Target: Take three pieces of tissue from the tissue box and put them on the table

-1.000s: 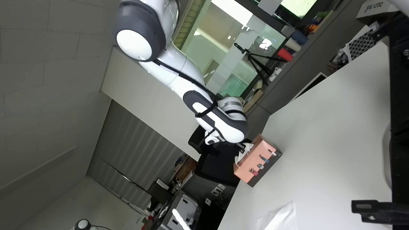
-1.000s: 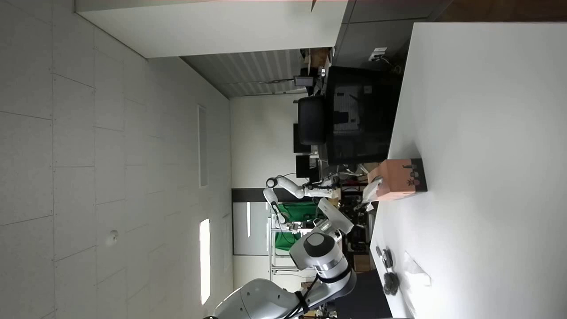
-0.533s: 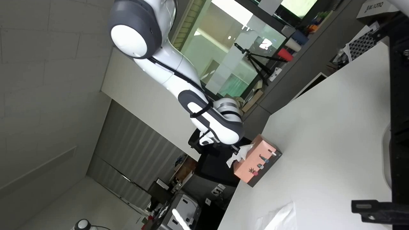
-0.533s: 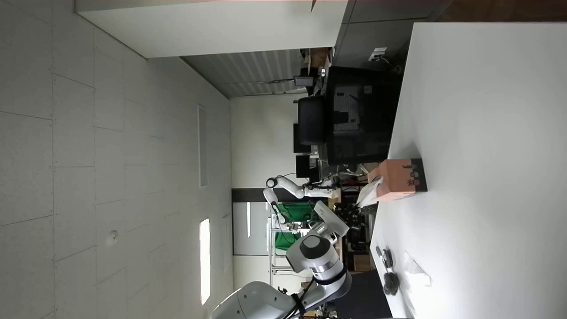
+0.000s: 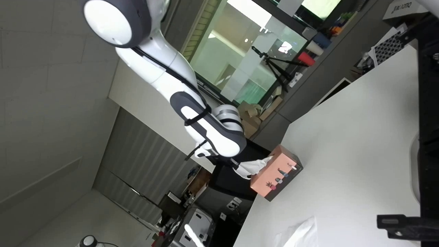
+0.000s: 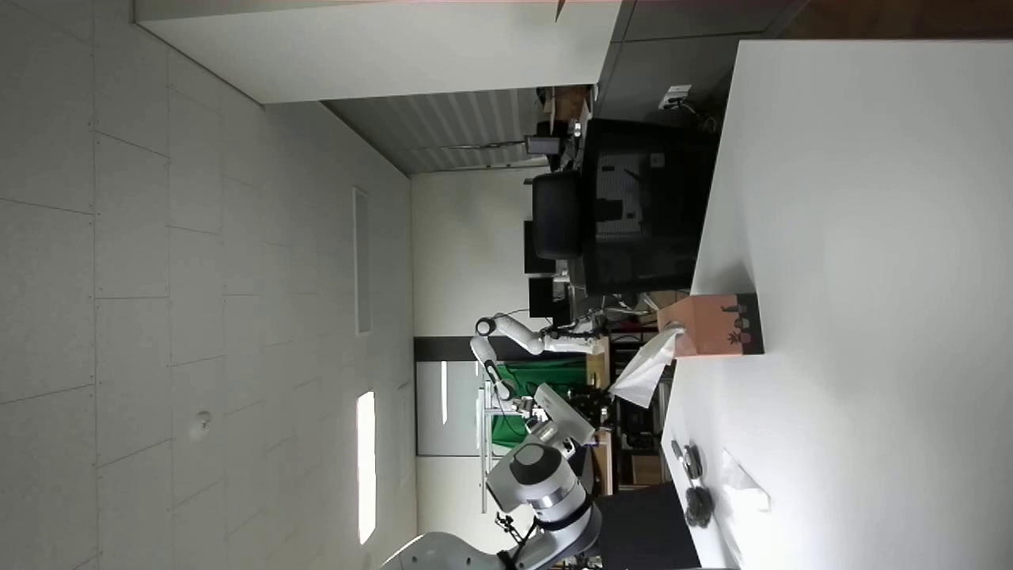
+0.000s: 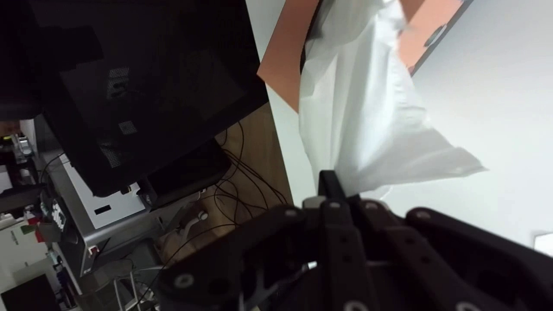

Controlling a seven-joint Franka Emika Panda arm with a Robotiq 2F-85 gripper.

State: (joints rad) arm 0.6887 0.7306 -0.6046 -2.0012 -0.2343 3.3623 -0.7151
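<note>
The pink tissue box point(image 5: 274, 175) stands on the white table point(image 5: 349, 147) near its edge, in both exterior views. A white piece of tissue point(image 7: 367, 108) stretches from the box's top opening to my gripper point(image 7: 341, 188), which is shut on its end. Its far end still lies at the opening of the box point(image 7: 281, 60). In an exterior view, the taut tissue point(image 6: 650, 368) spans the gap between gripper and box. Another piece of tissue point(image 5: 303, 233) lies crumpled on the table, pale against it in both exterior views.
Small dark items point(image 6: 698, 507) lie by the table edge, beside the tissue on the table. A large black object point(image 6: 649, 206) stands beyond that edge. A black frame point(image 5: 428, 137) with a bracket point(image 5: 404, 227) borders the table.
My gripper has shut on the tissue and moved away from the box's top, drawing out a longer stretch of it. The box has turned slightly. The tissue on the table has not moved.
</note>
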